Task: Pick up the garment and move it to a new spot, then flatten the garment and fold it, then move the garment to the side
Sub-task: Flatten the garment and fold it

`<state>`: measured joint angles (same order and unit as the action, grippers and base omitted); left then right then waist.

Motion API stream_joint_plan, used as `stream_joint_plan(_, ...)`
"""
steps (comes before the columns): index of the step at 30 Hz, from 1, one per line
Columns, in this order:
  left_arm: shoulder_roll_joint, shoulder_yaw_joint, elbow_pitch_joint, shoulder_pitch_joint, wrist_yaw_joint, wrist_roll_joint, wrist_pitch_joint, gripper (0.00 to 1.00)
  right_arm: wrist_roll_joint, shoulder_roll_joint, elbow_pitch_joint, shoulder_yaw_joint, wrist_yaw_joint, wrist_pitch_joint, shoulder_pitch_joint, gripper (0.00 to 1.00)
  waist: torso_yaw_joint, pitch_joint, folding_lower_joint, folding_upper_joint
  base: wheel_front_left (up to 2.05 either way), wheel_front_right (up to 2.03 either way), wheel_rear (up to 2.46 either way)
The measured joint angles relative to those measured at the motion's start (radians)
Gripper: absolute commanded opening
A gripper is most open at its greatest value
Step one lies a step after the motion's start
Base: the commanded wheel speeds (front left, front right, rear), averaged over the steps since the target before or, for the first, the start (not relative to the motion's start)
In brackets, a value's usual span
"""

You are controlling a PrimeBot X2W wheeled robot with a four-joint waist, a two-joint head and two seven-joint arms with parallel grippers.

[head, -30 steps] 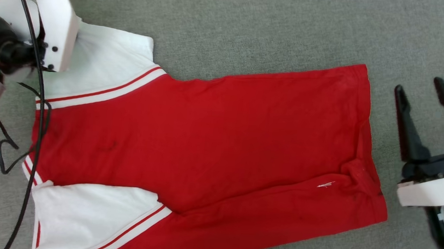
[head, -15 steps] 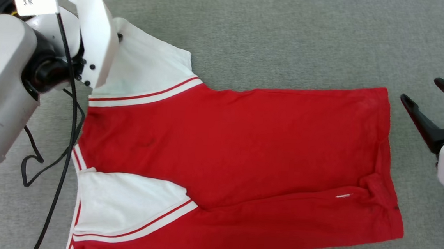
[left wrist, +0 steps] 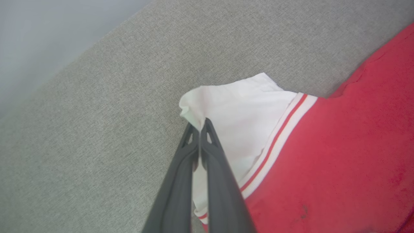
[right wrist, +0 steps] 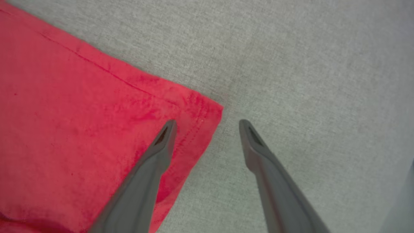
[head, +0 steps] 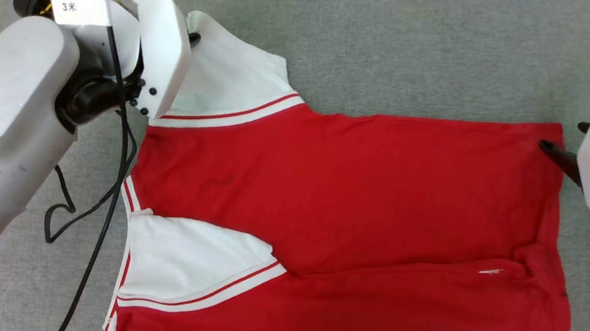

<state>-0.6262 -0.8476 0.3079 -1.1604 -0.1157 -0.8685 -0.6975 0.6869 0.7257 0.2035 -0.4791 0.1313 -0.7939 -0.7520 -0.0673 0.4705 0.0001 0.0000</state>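
Red jersey T-shirt (head: 350, 190) lying flat on grey fabric surface (head: 386, 47).
Left gripper (left wrist: 200, 124) pinches the far white sleeve's corner; right gripper (right wrist: 207, 124), fingers wide, straddles the far hem corner.

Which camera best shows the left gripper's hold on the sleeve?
The left wrist view: the left gripper is shut on the corner of the garment's white sleeve. In the head view the arm's white housing hides the pinch. The right wrist view shows the red hem corner instead.
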Motion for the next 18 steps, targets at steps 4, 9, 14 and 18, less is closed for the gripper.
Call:
stream_joint_plan(4, 0.004, -0.003, -0.006, -0.019, -0.001, 0.009, 0.012, 0.0, 0.005, -0.014, 0.08, -0.074, 0.0, 0.013, -0.033, 1.0, 0.013, 0.03, 0.0, 0.0, 0.0, 0.0, 0.0)
stream_joint_plan(9, 0.002, -0.011, 0.001, -0.019, -0.005, 0.011, 0.021, 0.0, 0.023, -0.007, 0.148, -0.147, 0.0, 0.049, -0.068, 1.0, 0.023, 0.053, -0.0001, 0.0, 0.0, 0.0, 0.0)
stream_joint_plan(14, -0.012, -0.013, 0.018, -0.019, -0.007, 0.009, 0.042, 0.0, 0.05, -0.005, 0.181, -0.211, -0.001, 0.15, -0.088, 0.0, 0.017, 0.042, -0.0002, 0.0, 0.0, 0.0, 0.0)
stream_joint_plan(18, -0.031, -0.012, 0.027, 0.007, -0.007, 0.002, 0.069, 0.0, 0.079, -0.023, 0.215, -0.248, -0.001, 0.249, -0.095, 0.0, 0.01, 0.009, -0.0002, 0.0, 0.0, 0.0, 0.0)
